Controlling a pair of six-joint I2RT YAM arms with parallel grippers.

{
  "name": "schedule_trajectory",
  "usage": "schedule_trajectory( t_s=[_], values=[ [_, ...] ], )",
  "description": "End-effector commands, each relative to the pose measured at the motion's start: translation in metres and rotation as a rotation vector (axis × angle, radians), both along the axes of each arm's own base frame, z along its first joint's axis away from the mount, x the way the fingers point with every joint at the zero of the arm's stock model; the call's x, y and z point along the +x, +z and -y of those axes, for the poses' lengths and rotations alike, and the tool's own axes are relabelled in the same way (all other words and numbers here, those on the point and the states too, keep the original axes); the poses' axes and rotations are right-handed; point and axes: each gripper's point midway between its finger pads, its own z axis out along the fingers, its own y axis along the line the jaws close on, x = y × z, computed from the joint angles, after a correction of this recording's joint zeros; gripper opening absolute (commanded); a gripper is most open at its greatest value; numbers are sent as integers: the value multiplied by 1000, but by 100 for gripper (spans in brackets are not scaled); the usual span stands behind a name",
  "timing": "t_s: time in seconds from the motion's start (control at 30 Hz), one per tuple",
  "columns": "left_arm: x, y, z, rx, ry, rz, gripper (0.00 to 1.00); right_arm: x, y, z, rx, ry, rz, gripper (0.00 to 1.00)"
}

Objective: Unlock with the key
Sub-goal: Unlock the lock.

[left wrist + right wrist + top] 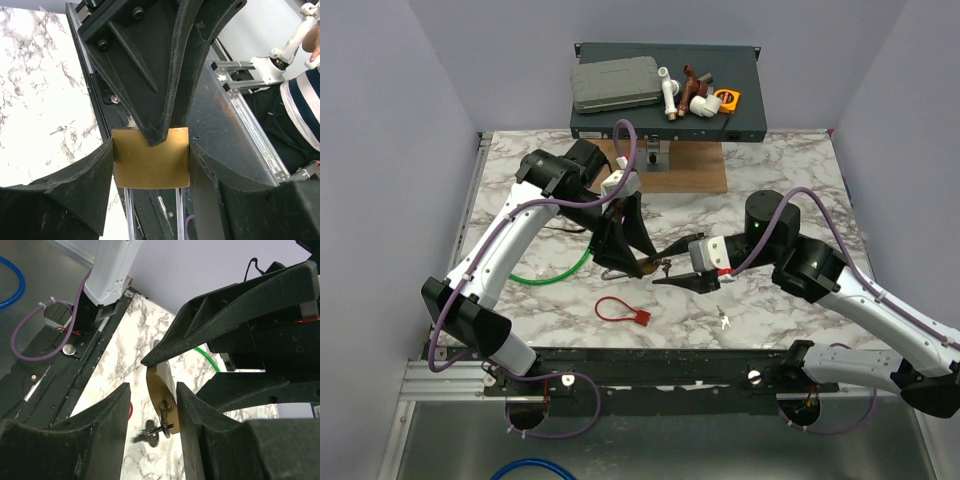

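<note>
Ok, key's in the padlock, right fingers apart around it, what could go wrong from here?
The key hangs ungripped in the padlock; it could slip out. The right gripper straddles the lock body, so closing may pinch brass, not key. The left gripper clamps only the sides; turning could twist it.

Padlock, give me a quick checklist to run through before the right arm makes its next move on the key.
1. Padlock clamped by the left gripper: ok.
2. Key seated in the padlock's end: ok.
3. Right gripper lined up, key between its fingers: ok.
4. Right gripper closed on the key for turning: not ok, jaws stand apart.
5. Shackle released: cannot tell.
</note>
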Motion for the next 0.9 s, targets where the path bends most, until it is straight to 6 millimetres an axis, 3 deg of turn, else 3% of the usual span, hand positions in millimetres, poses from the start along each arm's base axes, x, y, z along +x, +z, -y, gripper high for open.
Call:
schedule_trajectory(
  t_s=[0.0, 0.17, 0.27, 0.3, 0.37, 0.5, 0.57, 0.77, 0.8, 0.83, 0.87],
  values=[
    [-18, 36, -4, -152, -27, -58, 0, 4, -5, -4, -49, 0, 17, 45],
    [-21, 38, -5, -156, -27, -52, 0, 12, -8, -9, -66, -12, 40, 37],
    [-20, 38, -5, -154, -27, -52, 0, 16, -8, -12, -67, -15, 60, 7],
    [-20, 38, -5, -152, -27, -55, 0, 18, -8, -13, -62, -20, 65, 1],
    [-18, 36, -4, -140, -25, -61, 0, 20, -5, -14, -38, -36, 71, 1],
    [-15, 30, -6, -96, -9, -17, 25, 27, -4, -12, -14, -89, 71, 1],
    [-11, 24, -9, -48, 12, 33, 46, 32, -6, -10, -13, -129, 62, 1],
    [3, 1, -19, 36, 86, 174, 58, 52, -2, -2, 15, -273, 58, 1],
    [6, -5, -20, 46, 102, 211, 72, 58, 0, -1, 16, -305, 60, 1],
    [9, -10, -21, 55, 121, 242, 93, 61, 1, 0, 16, -326, 63, 1],
    [13, -15, -22, 73, 137, 263, 98, 66, 2, 1, 19, -352, 63, 1]
  ],
)
